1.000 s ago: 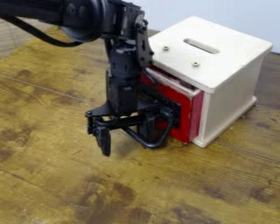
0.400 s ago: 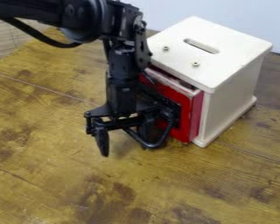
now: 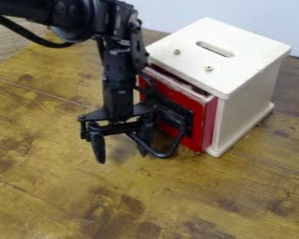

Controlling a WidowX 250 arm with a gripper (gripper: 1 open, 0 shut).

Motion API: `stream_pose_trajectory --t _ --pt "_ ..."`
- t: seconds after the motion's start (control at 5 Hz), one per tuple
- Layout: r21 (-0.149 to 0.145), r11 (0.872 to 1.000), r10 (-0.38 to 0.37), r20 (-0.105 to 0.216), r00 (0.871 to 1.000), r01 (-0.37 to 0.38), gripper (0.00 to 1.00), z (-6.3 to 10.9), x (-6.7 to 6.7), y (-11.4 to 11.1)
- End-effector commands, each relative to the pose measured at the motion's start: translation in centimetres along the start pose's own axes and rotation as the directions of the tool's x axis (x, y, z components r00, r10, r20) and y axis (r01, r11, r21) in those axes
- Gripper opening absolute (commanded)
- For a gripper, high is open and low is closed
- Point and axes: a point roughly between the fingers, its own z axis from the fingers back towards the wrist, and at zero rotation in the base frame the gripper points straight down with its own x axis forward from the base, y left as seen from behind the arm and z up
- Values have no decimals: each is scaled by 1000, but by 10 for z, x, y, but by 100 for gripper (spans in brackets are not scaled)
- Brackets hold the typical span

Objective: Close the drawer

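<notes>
Cream-white cabinet box (image 3: 249, 89) around red drawer (image 3: 196, 138)

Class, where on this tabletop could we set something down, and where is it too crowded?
The wooden table is bare in front of the jaws, down to the picture's lower edge. It's crowded between the jaws and the red drawer, where the black handle loops out.

a wooden tabletop (image 3: 40, 168) fills most of the view, warm brown with darker knots and streaks, its grain and plank lines slanting across (rather well worn, by the look of it). behind it, a pale, bluish-white surface (image 3: 220, 7) runs along the top. at the upper left corner sits a patch of beige, finely lined material (image 3: 5, 45). the light is soft and fairly even.
</notes>
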Motion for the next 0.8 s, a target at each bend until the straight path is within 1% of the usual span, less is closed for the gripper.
stream_pose_trajectory --t 0.0,0.2,0.4,0.6 --pt "-74 997 -21 79 997 27 100 40 20 12" --pt "-88 996 22 83 996 -15 100 38 24 20" --pt "-108 993 65 87 994 -55 100 38 27 26" --pt "-118 993 27 94 995 -16 100 49 29 30"
